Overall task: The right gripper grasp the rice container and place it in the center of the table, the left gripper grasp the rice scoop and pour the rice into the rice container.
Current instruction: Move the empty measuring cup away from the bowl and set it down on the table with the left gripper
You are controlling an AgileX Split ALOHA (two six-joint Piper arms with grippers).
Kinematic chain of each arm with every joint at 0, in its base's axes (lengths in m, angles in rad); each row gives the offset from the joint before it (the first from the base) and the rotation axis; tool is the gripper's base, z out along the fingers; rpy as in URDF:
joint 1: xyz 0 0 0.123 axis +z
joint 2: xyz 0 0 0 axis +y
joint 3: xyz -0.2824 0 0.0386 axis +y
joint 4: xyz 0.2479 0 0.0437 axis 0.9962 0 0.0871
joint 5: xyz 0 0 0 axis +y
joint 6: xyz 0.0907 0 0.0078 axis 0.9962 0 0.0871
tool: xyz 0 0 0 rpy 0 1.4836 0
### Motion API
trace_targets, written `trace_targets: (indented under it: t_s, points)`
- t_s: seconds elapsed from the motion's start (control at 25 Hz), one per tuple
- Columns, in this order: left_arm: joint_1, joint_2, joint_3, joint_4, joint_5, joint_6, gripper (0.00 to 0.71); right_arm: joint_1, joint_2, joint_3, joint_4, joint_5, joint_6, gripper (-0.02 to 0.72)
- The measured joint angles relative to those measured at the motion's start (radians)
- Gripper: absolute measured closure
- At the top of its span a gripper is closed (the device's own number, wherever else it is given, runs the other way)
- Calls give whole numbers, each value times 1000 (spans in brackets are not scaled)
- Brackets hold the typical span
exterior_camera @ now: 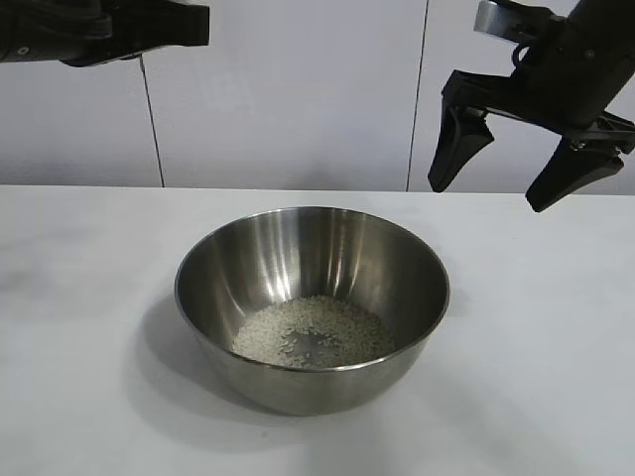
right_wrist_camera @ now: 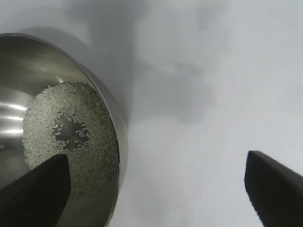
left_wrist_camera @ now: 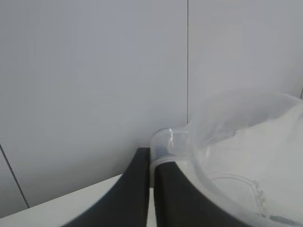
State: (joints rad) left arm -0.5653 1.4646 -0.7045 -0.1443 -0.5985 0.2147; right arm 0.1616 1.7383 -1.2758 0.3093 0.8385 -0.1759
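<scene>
From the exterior view, the bowl sits mid-table with the rice spread over its bottom, so the pour looks done and the step in hand is, I judge, carrying the scoop clear. The left gripper is high up and off to the bowl's left, pointing level, well above the rim; the scoop itself is not visible here. The right gripper hangs spread wide and empty, above and behind the bowl's right side, touching nothing. It is best left there, out of the way.

In the left wrist view, the left gripper is clenched on the scoop, fingers pinching the wall at the rim just beside the spout. The cup appears empty, though its frosted wall makes that hard to be sure of. To do this well, keep the pinch firm, since a thin plastic wall can slip, and keep the mouth level or upward so any stray grains stay in. Swing it away without dipping toward the bowl's rim.

In the right wrist view, the right gripper has its jaws far apart over bare table; the bowl lies just beside one finger, with the rice thin at its centre.
</scene>
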Motion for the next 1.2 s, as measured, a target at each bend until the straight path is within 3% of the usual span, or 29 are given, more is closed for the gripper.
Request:
trace_targets:
  t_s: [0.24, 0.4, 0.56, 0.72, 0.92, 1.2]
  points:
    - [143, 0, 95, 262, -142, -215, 700, 0, 0, 0, 0, 0, 0, 10]
    - [249, 0, 180, 326, -212, -239, 700, 0, 0, 0, 1, -2, 0, 10]
    - [321, 24, 213, 382, -242, -239, 701, 0, 0, 0, 9, -18, 0, 10]
    - [359, 141, 213, 399, -311, -241, 701, 0, 0, 0, 14, -24, 0, 10]
    - [383, 315, 213, 397, -506, -240, 701, 0, 0, 0, 16, -25, 0, 10]
    - [386, 480, 213, 395, -530, -223, 701, 0, 0, 0, 16, -25, 0, 10]
